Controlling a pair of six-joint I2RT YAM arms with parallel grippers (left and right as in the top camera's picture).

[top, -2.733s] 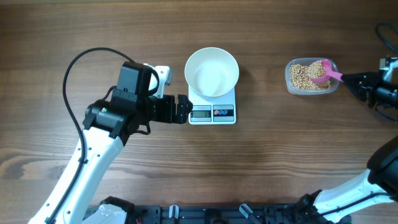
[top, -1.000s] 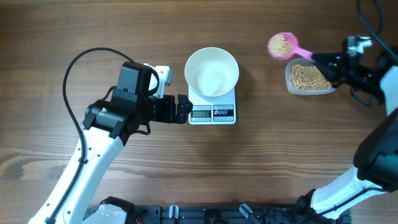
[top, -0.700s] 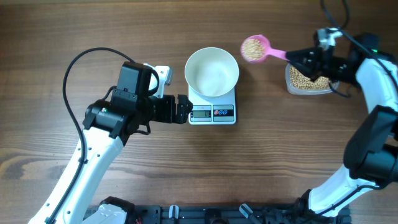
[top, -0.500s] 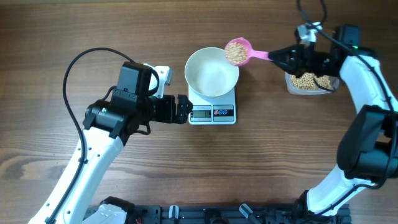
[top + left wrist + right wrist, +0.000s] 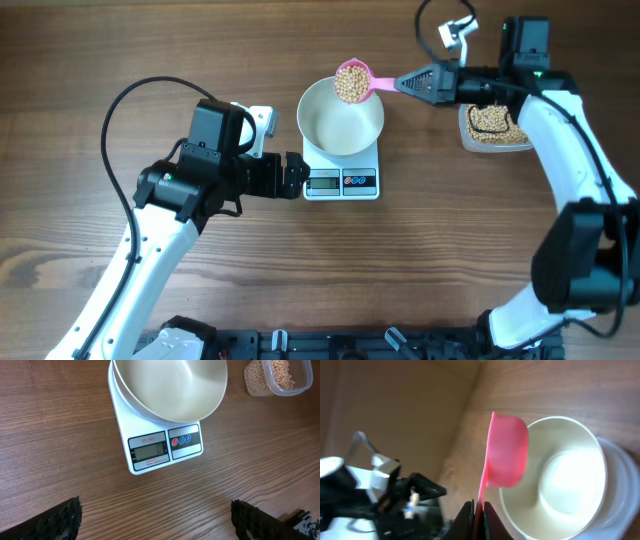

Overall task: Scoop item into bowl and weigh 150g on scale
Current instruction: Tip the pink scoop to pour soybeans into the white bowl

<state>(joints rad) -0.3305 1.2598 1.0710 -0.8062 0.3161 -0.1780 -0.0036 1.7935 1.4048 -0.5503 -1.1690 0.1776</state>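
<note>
My right gripper (image 5: 408, 82) is clamped tight on the handle of the pink scoop (image 5: 352, 82), which sits heaped with beans (image 5: 349, 84) over the upper rim of the white bowl (image 5: 335, 135) in the upper middle of the overhead frame. The bowl stands on the scale (image 5: 341, 182) and looks empty. More beans lie in the clear tub (image 5: 490, 124) at the upper right. My left gripper (image 5: 295, 175) hangs wide open just left of the scale, holding nothing and touching nothing. To pour well, I judge I should bring the scoop's cup further in over the middle of the bowl before rolling my wrist, because right now it straddles the rim and a quick tip could send beans onto the surface (image 5: 450, 250). I should tilt slowly, keep clear of the bowl so I don't press on the scale, and let the display settle before fetching more. Compared with half a second ago, the scoop has slid left from the bowl's upper right edge to above its rim, and my right arm has stretched further across. The bowl, scale and left arm have not moved.
</note>
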